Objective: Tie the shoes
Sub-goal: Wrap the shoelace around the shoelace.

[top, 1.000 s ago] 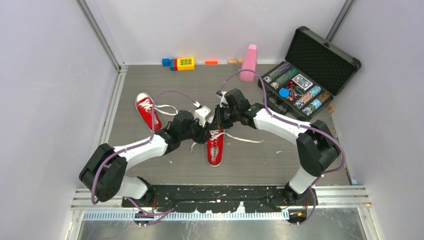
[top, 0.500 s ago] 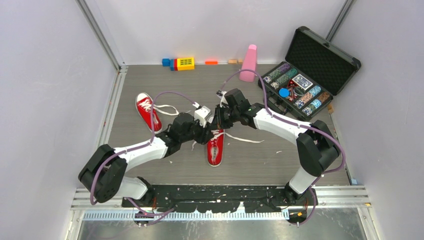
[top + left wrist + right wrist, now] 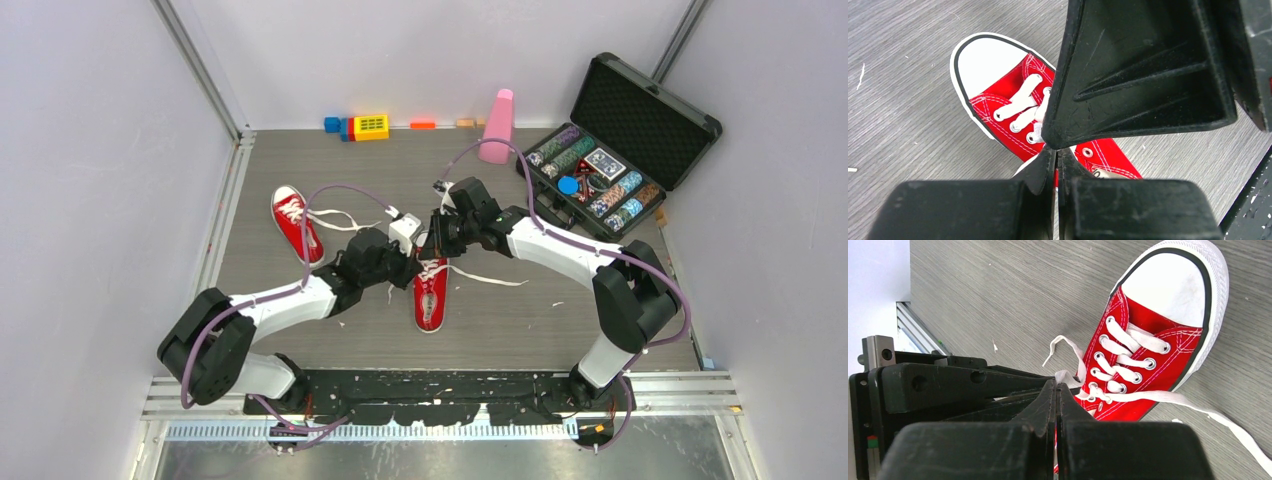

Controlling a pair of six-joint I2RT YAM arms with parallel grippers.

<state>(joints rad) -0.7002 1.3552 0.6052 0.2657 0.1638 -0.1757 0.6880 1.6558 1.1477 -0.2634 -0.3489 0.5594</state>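
Note:
One red shoe [image 3: 431,292] lies in the middle of the table, toe toward the back wall; it also shows in the left wrist view [image 3: 998,75] and the right wrist view [image 3: 1173,287]. The other red shoe [image 3: 296,222] lies to the left, laces loose. Both grippers meet over the middle shoe's tongue end. My right gripper [image 3: 1056,385] [image 3: 438,245] is shut, with a fold of white lace [image 3: 1066,376] at its tips. My left gripper [image 3: 1056,150] [image 3: 412,262] is shut, tips against the right gripper's finger; whether it pinches lace is hidden. The other lace end [image 3: 1198,407] trails right on the table.
An open black case of poker chips [image 3: 620,150] stands at the back right. A pink cone [image 3: 497,125] and coloured toy blocks [image 3: 362,127] stand along the back wall. Small white scraps dot the grey table [image 3: 600,320].
The left arm has shifted very slightly; the left gripper has just closed, and the right stays shut over the middle shoe.

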